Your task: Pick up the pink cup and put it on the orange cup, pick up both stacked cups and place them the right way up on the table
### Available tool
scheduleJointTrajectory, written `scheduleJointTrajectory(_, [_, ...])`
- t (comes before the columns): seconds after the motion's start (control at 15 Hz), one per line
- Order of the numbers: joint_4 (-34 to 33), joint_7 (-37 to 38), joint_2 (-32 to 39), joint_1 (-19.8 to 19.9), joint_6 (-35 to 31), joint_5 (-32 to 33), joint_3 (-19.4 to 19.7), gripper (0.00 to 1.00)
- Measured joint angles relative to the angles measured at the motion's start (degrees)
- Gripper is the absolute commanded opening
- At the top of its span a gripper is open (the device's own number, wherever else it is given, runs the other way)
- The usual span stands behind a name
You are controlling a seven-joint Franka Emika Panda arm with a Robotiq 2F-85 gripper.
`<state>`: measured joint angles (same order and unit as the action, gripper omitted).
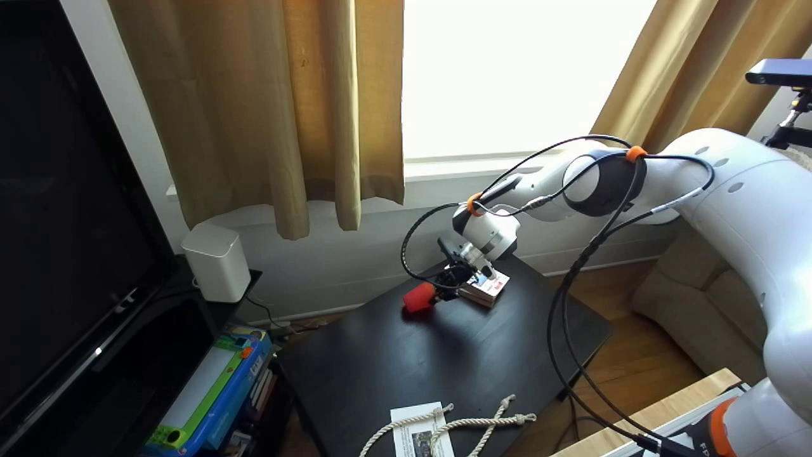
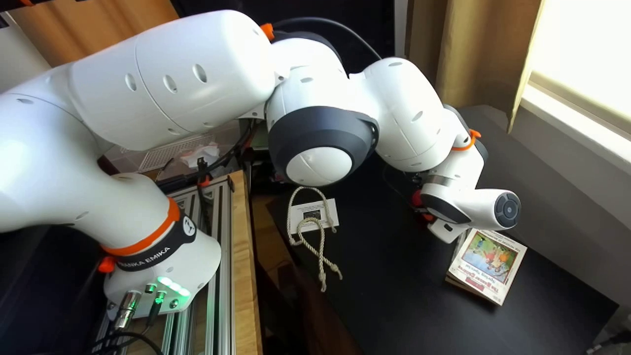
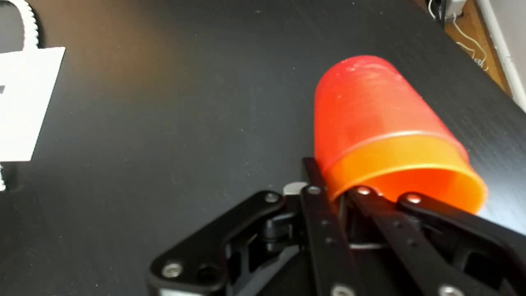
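As my tool (image 3: 335, 187) pinches the orange cup (image 3: 400, 158), pink cup (image 3: 367, 105) sleeved ahead, I'm likely at righting: rotate mouths upward next.

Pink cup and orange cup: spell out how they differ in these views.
Colour: the pink cup is reddish; the orange cup is plain orange. Position: the pink cup is outside, the orange cup nested inside it. Visible part: the pink cup shows its closed end, the orange cup its rim and open mouth. Both are tilted together, open ends toward the pincer.

The arm (image 2: 315, 84) is outstretched, its tilted hand (image 3: 337, 185) pinched nearly closed.
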<state>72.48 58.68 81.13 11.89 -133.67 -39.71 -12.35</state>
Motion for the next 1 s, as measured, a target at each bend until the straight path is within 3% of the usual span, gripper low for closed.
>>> scheduleJointTrajectory(0.33, [5.49, 3.36, -5.48, -5.71, -1.42, 2.45, 1.86, 0.02])
scheduleJointTrajectory(0.67, [11.61, 9.01, -11.22, -15.65, -5.91, 6.53, 9.43, 0.02])
scheduleJointTrajectory(1.0, [17.33, 15.15, -14.17, -23.43, -13.5, 14.66, 15.87, 0.02])
